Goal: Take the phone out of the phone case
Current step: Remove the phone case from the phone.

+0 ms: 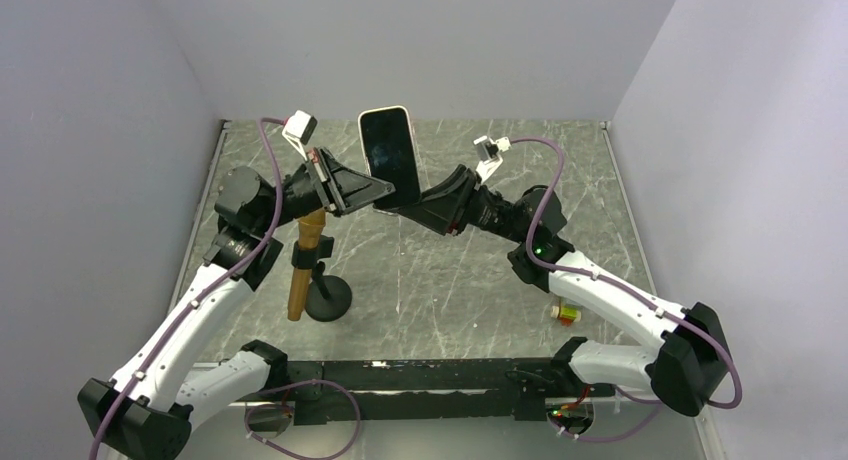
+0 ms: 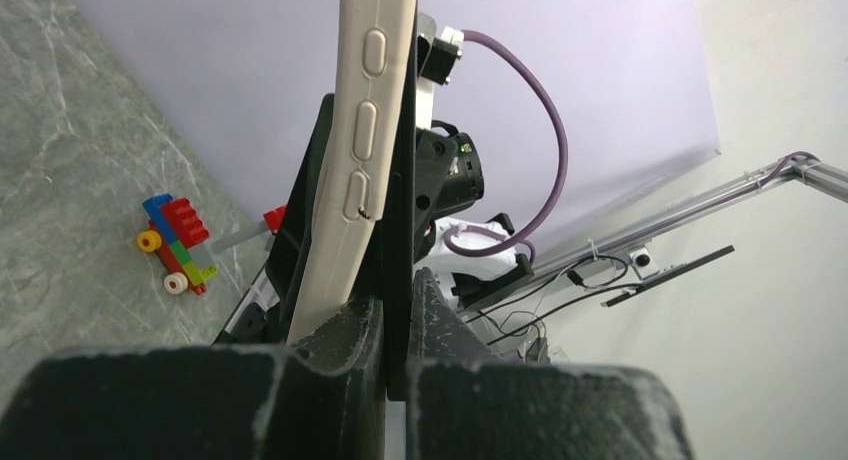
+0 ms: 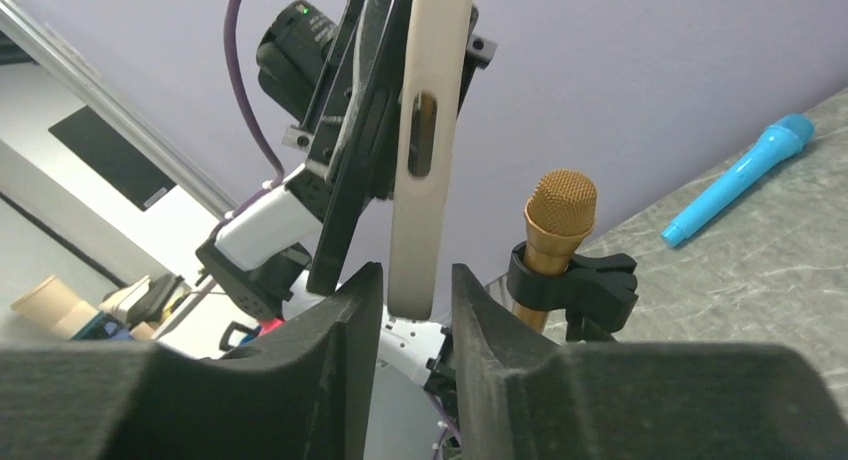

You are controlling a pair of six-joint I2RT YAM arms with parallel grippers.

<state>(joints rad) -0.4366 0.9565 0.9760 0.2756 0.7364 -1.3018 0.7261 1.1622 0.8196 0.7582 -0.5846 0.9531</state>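
Grey marbled table [image 1: 440,280] across the middle of the top view, walled in pale lilac. Above it, left arm [image 1: 190,310] and right arm [image 1: 610,300] reaching inward to meet in the upper centre. Between them, lifted off the table and standing nearly upright: phone [image 1: 389,155], black glossy screen facing the camera, seated in a cream phone case [image 1: 364,140] with rounded corners, seen only as a thin pale rim. In the left wrist view, cream case side [image 2: 355,160] with three raised oval buttons, a dark slab tight against it. Left gripper [image 2: 395,320] clamped on the lower end of the phone, both fingers on the thin dark slab alone, the cream case outside them. Right gripper [image 3: 417,300] closing around the case's edge [image 3: 425,180], a slot cutout just above the fingertips. At left centre of the top view, gold microphone [image 1: 305,255] clipped in a black round-based stand [image 1: 328,298]. At right in the right wrist view, blue toy microphone [image 3: 740,180] lying flat. Small toy brick car [image 2: 178,245] on the table, wheels yellow and white.
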